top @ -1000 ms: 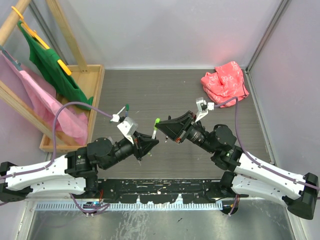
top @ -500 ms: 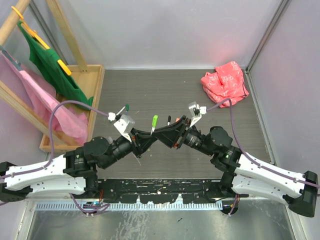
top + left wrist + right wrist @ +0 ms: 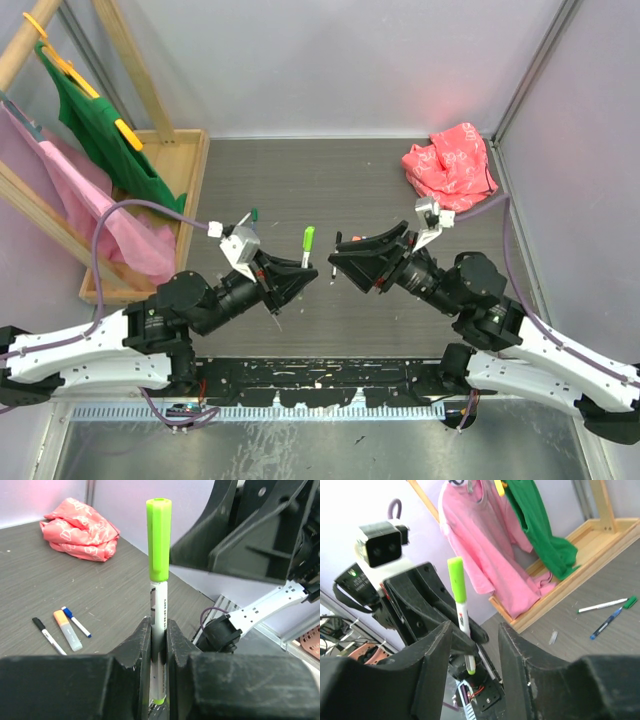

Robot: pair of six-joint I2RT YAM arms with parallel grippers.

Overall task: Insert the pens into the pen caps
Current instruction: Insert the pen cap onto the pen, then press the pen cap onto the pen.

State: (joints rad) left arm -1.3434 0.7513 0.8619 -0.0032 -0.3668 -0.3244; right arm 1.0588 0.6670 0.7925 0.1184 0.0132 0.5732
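Pen (image 3: 159, 615), lime cap (image 3: 159, 540) seated on its top end, stands upright clear of the table (image 3: 330, 180). Left claw (image 3: 159, 640) pinches it at the lower barrel, and the lime tail end shows below the fingers. Right claw (image 3: 472, 650) faces it from the opposite side with jaws spread and nothing between them. In the top view its tips are near the pen but not touching.

Loose on the table:
- Black pen (image 3: 47, 635), orange marker (image 3: 67, 630) and blue-capped pen (image 3: 76, 621) lie close together, roughly parallel. They're on the side toward the red bag (image 3: 80, 527), which sits in the far right corner.
- White pen with a green cap (image 3: 602, 605) and an all-blue pen (image 3: 606, 622) lie near the wooden tray (image 3: 180, 150) at far left.
- A small pale piece (image 3: 553, 637) lies beside those two; can't tell what it is.

Pink shirt (image 3: 480, 545) and green shirt (image 3: 535, 520) hang on the rack over the tray.
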